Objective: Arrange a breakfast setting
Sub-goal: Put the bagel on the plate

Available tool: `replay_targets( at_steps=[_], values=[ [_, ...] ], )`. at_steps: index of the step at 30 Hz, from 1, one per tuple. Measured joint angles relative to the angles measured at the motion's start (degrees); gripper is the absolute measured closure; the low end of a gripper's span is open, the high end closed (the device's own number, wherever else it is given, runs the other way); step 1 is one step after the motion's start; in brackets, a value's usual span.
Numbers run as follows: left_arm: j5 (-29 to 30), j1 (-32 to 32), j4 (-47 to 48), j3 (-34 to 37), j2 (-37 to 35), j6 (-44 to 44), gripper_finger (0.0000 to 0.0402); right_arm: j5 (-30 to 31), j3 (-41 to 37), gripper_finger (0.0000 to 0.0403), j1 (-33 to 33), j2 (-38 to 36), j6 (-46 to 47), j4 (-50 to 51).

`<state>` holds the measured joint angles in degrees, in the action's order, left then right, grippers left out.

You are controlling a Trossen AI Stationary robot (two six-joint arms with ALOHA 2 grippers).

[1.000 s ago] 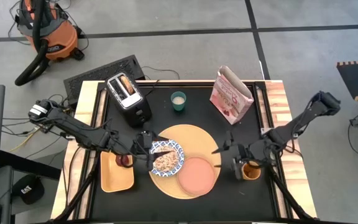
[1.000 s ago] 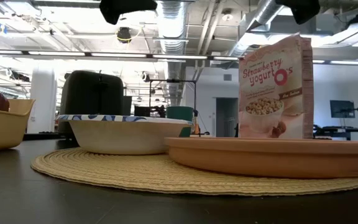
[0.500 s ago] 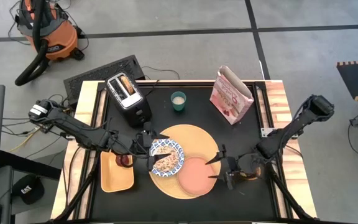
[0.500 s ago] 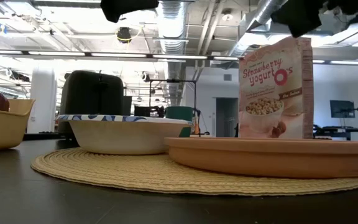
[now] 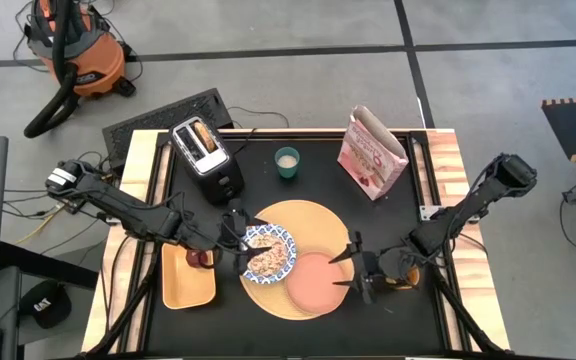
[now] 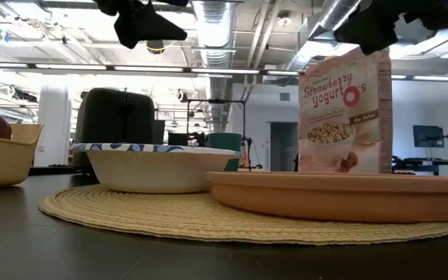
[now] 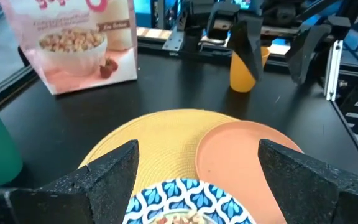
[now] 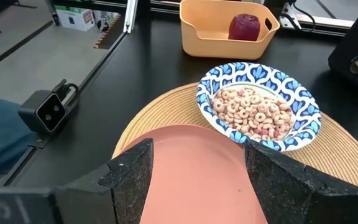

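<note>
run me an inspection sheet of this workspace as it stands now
surface: black tabletop, wooden side rails.
job's things: large round tan placemat holds blue-and-white patterned bowl of cereal and small pink plate; dark red apple in rectangular yellow tray; orange cup right of placemat; bagel in black-and-silver toaster.
clutter: pink cereal bag, green cup.
grippers: left gripper open by bowl; right gripper open at plate edge.
cables: bundles by left arm base.
surroundings: orange shop vacuum.
</note>
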<state>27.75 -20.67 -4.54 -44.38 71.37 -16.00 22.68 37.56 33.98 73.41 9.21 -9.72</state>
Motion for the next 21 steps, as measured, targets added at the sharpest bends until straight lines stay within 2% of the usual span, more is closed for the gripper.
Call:
replay_targets(
  at_steps=[3, 7, 10, 13, 16, 21],
  values=[
    [0.17, 0.00, 0.72, 0.00, -0.01, -0.95, 0.0086, 0.02, 0.00, 0.0124, -0.12, 0.00, -0.01, -0.02],
    [3.16, 0.00, 2.07, 0.00, -0.01, -1.90, 0.0086, 0.04, 0.00, 0.0124, -0.54, 0.00, 0.34, -0.04],
    [9.86, 0.28, 3.94, -1.02, -0.42, -1.05, 0.0086, 0.04, 0.00, 0.0124, -0.76, 0.00, 0.44, -0.04],
    [16.64, 1.34, 7.78, -6.37, -2.43, 0.21, 0.0086, 0.15, 0.00, 0.0124, -0.76, 0.00, 0.44, -0.12],
    [22.00, 2.99, 16.44, -11.99, -3.55, 0.28, 0.0086, 0.15, 0.00, 0.0124, -0.76, 0.00, 0.83, -0.11],
    [25.88, 9.85, 34.80, -21.27, -3.65, -4.83, 0.0086, 0.15, 0.00, 0.0124, -0.76, 0.00, 0.87, 0.01]
  ],
)
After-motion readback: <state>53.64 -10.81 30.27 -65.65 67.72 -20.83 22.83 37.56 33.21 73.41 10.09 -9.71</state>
